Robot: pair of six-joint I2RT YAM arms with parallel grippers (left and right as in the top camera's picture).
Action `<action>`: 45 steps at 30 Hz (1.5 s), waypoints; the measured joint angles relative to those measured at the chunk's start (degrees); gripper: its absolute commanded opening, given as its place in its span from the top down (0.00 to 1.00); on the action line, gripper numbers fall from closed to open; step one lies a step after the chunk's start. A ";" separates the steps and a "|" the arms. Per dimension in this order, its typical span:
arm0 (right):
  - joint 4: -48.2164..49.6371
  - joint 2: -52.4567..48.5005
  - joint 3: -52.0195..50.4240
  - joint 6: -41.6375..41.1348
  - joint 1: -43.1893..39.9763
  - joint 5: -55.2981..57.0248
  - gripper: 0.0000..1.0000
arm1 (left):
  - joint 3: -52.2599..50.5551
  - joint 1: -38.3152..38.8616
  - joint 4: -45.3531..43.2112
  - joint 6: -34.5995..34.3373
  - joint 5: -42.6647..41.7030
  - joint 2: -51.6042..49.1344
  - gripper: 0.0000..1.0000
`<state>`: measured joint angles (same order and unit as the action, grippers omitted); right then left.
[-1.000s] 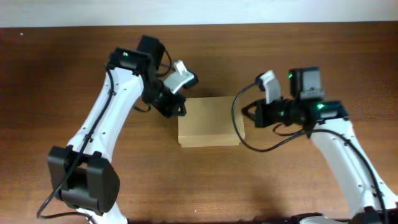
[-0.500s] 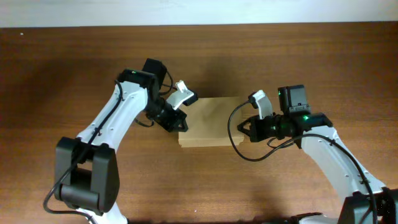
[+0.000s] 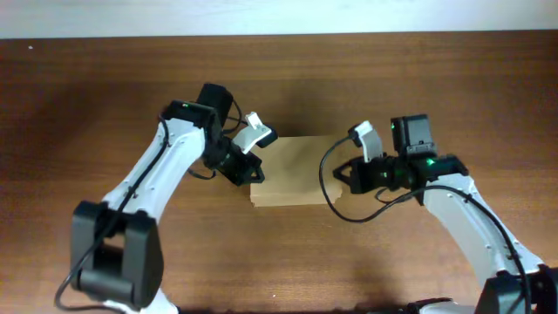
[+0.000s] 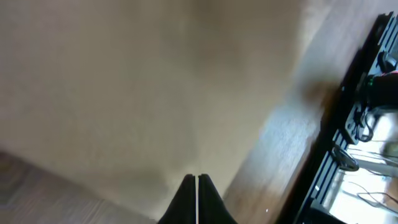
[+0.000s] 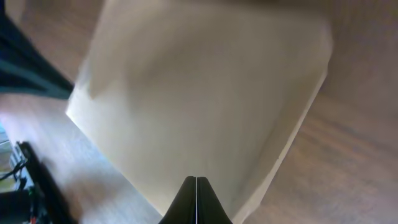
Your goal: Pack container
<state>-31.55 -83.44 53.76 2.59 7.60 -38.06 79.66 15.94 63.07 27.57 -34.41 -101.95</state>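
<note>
The container [image 3: 295, 170] is a tan cardboard box with its flap lid down, lying mid-table. It fills the left wrist view [image 4: 143, 81] and the right wrist view [image 5: 199, 93]. My left gripper [image 3: 255, 174] is shut and empty, its tips at the box's left edge [image 4: 197, 179]. My right gripper [image 3: 338, 174] is shut and empty, its tips at the box's right edge [image 5: 196, 182]. No pens or tape roll show.
The brown wooden table [image 3: 105, 105] runs to a pale wall at the back. A black cable [image 3: 330, 187] loops from the right arm beside the box. A dark frame with cables [image 4: 367, 118] stands past the table edge in the left wrist view.
Both arms came down and in toward the box a second ago. Since half a second ago the right gripper has shifted slightly; the left has held still.
</note>
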 measured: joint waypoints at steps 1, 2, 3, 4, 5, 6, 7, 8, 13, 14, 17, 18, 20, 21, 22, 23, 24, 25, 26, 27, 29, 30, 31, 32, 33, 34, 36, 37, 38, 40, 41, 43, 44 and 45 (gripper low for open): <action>-0.02 0.44 1.07 0.00 0.00 0.26 0.96 | -0.02 0.02 -0.04 -0.28 0.31 1.77 0.98; -0.28 1.25 2.64 -0.04 0.00 0.59 0.96 | -0.07 0.02 -0.13 -0.59 0.59 3.93 0.98; -0.31 2.19 4.00 -0.07 0.00 0.66 0.96 | -0.07 0.02 -0.17 -0.92 1.01 6.71 0.98; -1.86 3.34 5.49 -0.42 0.00 0.79 0.96 | -0.07 0.07 -0.17 -1.29 1.55 9.18 0.98; -4.04 4.66 6.84 -0.90 0.00 0.90 0.96 | -0.07 0.09 -0.17 -1.90 2.36 11.80 0.98; -6.19 6.23 8.02 -1.22 0.00 1.03 0.96 | -0.07 0.17 -0.15 -2.49 3.30 14.08 0.98; -8.13 7.76 8.92 -1.53 0.00 1.07 0.96 | -0.07 0.17 -0.13 -3.37 4.46 16.74 0.98; -10.75 9.92 10.05 -1.92 0.00 1.11 0.96 | -0.07 0.17 -0.09 -4.15 5.70 19.32 0.98; -19.15 22.08 12.70 -3.91 0.00 1.25 0.96 | -0.04 0.24 0.57 -7.87 10.71 31.58 0.98; -20.26 24.79 12.79 -4.07 0.00 1.22 0.96 | -0.04 0.24 0.98 -8.68 11.15 33.70 0.98; -24.15 32.63 12.94 -4.28 0.02 1.84 0.96 | -0.07 0.24 3.19 -10.32 12.07 39.21 0.98; -25.86 35.19 13.00 -4.33 0.02 2.38 0.96 | -0.04 0.24 4.11 -10.71 12.26 40.79 0.98; -29.83 39.98 13.16 -4.35 0.00 4.24 0.96 | -0.04 0.24 6.32 -11.13 12.41 43.52 0.98; -32.00 41.90 13.16 -4.37 0.00 5.33 0.96 | -0.07 0.24 7.56 -11.28 12.46 44.57 0.98; -34.75 44.26 13.09 -4.33 0.02 6.86 0.96 | -0.09 0.24 8.41 -11.41 12.52 45.57 0.98; -36.94 46.51 12.63 -4.42 0.00 8.11 0.96 | -0.24 0.24 8.50 -11.56 12.61 46.42 0.98; -38.69 48.63 11.72 -4.44 0.00 8.98 0.96 | -0.72 0.24 8.44 -11.61 12.63 47.21 0.98; -40.22 51.19 9.94 -4.50 0.02 9.70 0.96 | -1.90 0.24 8.22 -11.78 12.61 48.26 0.98; -41.16 53.07 8.28 -4.55 0.02 9.94 0.96 | -3.13 0.24 8.17 -11.96 12.59 49.00 0.98; -41.75 55.19 6.14 -4.61 0.02 9.99 0.96 | -5.29 0.24 7.74 -12.39 12.57 50.16 0.98; -42.14 59.63 1.11 -5.53 0.02 9.53 0.96 | -10.80 0.24 6.84 -13.42 12.33 52.48 0.98; -42.38 61.29 -0.76 -5.97 0.02 9.42 0.96 | -13.33 0.24 5.99 -14.01 12.15 53.46 0.98; -42.47 63.93 -3.52 -6.78 0.02 9.05 0.96 | -17.68 0.24 4.22 -14.99 12.09 55.17 0.98; -42.75 65.79 -5.18 -7.21 0.00 8.83 0.96 | -20.61 0.24 3.45 -15.72 12.04 56.22 0.98; -42.75 67.25 -6.38 -7.37 0.02 8.61 0.96 | -22.97 0.24 2.54 -16.37 11.98 57.07 0.98; -42.86 68.81 -7.61 -7.63 0.02 8.46 0.91 | -25.24 0.24 1.79 -17.14 12.00 57.90 0.98; -43.25 70.97 -8.90 -8.46 0.02 8.20 0.11 | -28.02 0.24 0.96 -18.56 12.00 59.17 0.13; -43.28 71.47 -9.07 -8.57 0.02 8.04 0.01 | -28.48 0.24 0.87 -19.71 12.02 59.54 0.01; -43.21 71.67 -9.09 -8.59 0.02 8.00 0.01 | -28.55 0.24 0.72 -20.92 11.96 59.78 0.01; -43.17 71.71 -9.09 -8.61 0.02 7.80 0.01 | -28.55 0.24 0.46 -23.98 11.96 60.11 0.01; -43.15 71.71 -9.09 -8.61 0.02 7.80 0.01 | -28.55 0.24 0.46 -25.07 11.96 60.24 0.01; -43.28 71.71 -9.09 -8.61 0.02 7.80 0.01 | -28.55 0.24 0.48 -26.97 11.96 60.33 0.01; -43.28 71.71 -9.09 -8.63 0.02 7.80 0.01 | -28.55 0.24 0.46 -27.50 11.96 60.33 0.01; -43.28 71.71 -9.09 -8.66 0.02 7.80 0.01 | -28.55 0.24 0.46 -27.87 11.96 60.33 0.01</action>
<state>-74.83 -11.73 44.66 -6.07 7.62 -30.26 51.11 16.19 63.53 -0.30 -22.46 -41.63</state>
